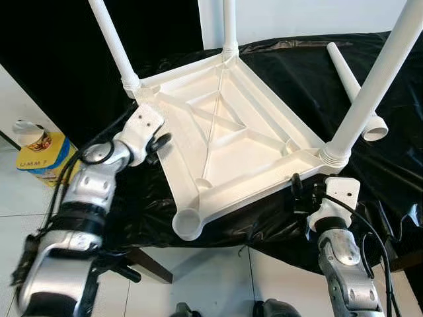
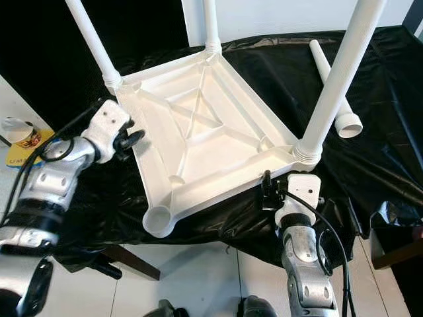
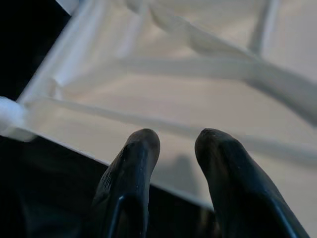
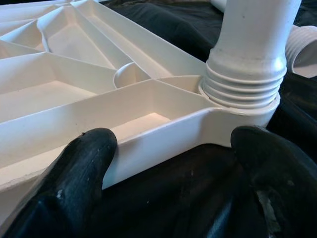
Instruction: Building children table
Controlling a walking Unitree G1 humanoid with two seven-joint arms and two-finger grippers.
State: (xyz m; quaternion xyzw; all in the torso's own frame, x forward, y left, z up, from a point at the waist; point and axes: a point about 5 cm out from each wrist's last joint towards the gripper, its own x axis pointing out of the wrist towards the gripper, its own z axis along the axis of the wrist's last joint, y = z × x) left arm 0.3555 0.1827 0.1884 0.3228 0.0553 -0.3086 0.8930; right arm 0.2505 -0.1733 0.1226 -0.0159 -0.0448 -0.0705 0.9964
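An upturned white plastic tabletop (image 1: 225,142) lies ribbed side up on a black sheet (image 1: 284,59) spread over a work surface, with three white legs already screwed into its corners: one at the far left (image 1: 112,43), one at the far middle (image 1: 229,26) and one at the right (image 1: 377,82). The near-left corner socket (image 1: 188,223) stands empty, jutting over the sheet's near edge. The fourth leg (image 1: 353,89) lies loose on the sheet at the far right, beyond the right-hand standing leg, its long axis running from far-left to near-right and its wide threaded mouth toward the near right. That leg is the piece the build appears to lack, and it lies well apart from both grippers, on the right arm's side, so the right arm looks the better placed to fetch it, though it would have to go around the standing leg. The right gripper (image 4: 168,168) sits low at the tabletop's near-right rim, just beside the threaded collar, fingers spread wide with the rim in front of their tips and not clamped. The left gripper (image 3: 173,168) points in at the tabletop's left rim, forearm raised from the near left, its two fingers parted by a narrow gap and holding nothing.
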